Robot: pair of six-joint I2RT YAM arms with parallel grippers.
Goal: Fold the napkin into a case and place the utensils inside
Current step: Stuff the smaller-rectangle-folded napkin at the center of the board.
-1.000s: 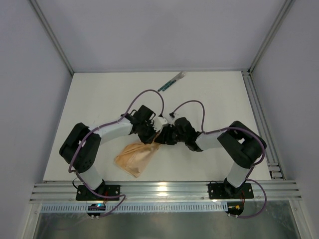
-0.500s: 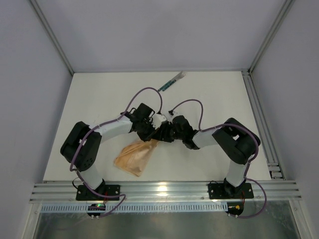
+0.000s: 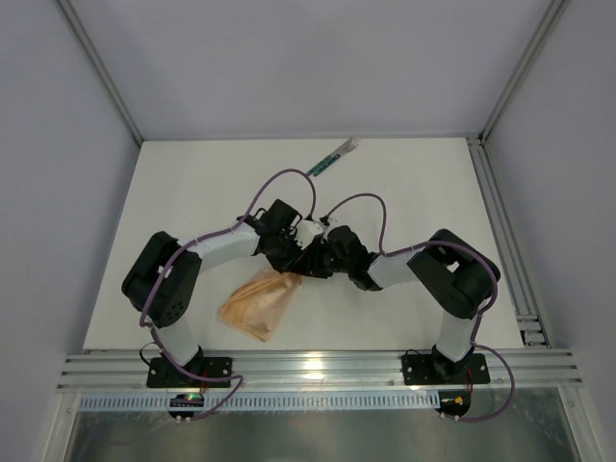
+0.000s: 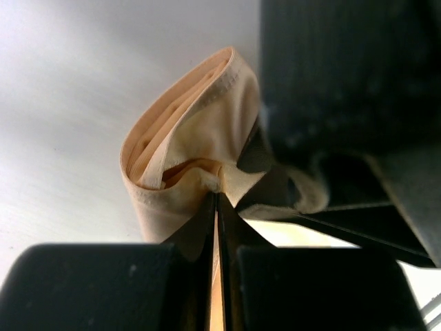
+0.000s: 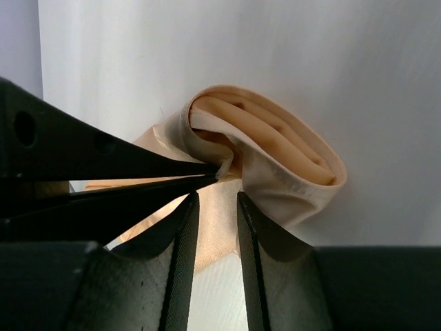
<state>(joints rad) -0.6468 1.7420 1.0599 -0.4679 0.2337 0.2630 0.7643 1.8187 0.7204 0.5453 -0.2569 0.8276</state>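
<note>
On the white table [image 3: 433,183] the napkin [image 3: 258,306] is lying bunched in front of the left arm, not yet folded flat (so the folding step is in hand, I judge). The left gripper [image 4: 216,198] is pinching one edge of it, jaws fully together. The right gripper [image 5: 218,207] is hovering just beside that pinch, jaws a little apart, gripping nothing; next it needs its own hold on the cloth. The wrist views are showing the rolled layers; only the top view is showing the utensils [image 3: 333,156], close together at the far edge.
</note>
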